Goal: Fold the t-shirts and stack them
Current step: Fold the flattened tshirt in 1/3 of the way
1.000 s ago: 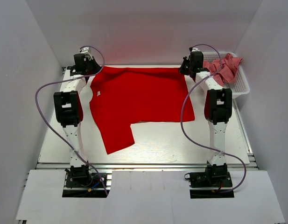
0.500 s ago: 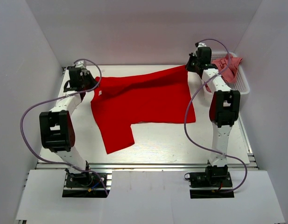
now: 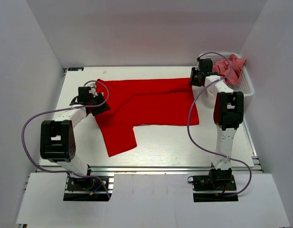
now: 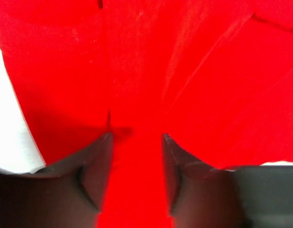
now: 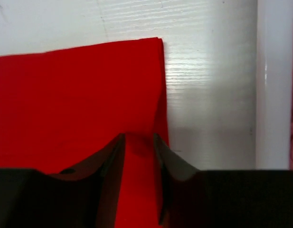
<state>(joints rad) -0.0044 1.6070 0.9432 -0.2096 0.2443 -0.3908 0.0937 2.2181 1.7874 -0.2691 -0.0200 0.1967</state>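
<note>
A bright red t-shirt (image 3: 151,102) lies spread on the white table, with one sleeve reaching toward the near edge and slanting wrinkles across its left half. My left gripper (image 3: 98,103) sits low over the shirt's left edge. In the left wrist view it (image 4: 137,137) is open, with red cloth (image 4: 184,71) filling the gap below. My right gripper (image 3: 194,80) is at the shirt's far right corner. It (image 5: 137,138) is open over the cloth's edge (image 5: 80,95). Dusty pink t-shirts (image 3: 230,68) lie crumpled in the basket.
The white mesh basket (image 3: 246,88) stands at the far right corner, right beside my right arm. Bare table (image 3: 184,142) shows in front of the shirt and along its left side. White walls close in the sides and the back.
Both grippers were shut on the shirt's far edge and lifted it. They have lowered and opened, and the shirt lies flat. My left gripper has moved toward the near side.
</note>
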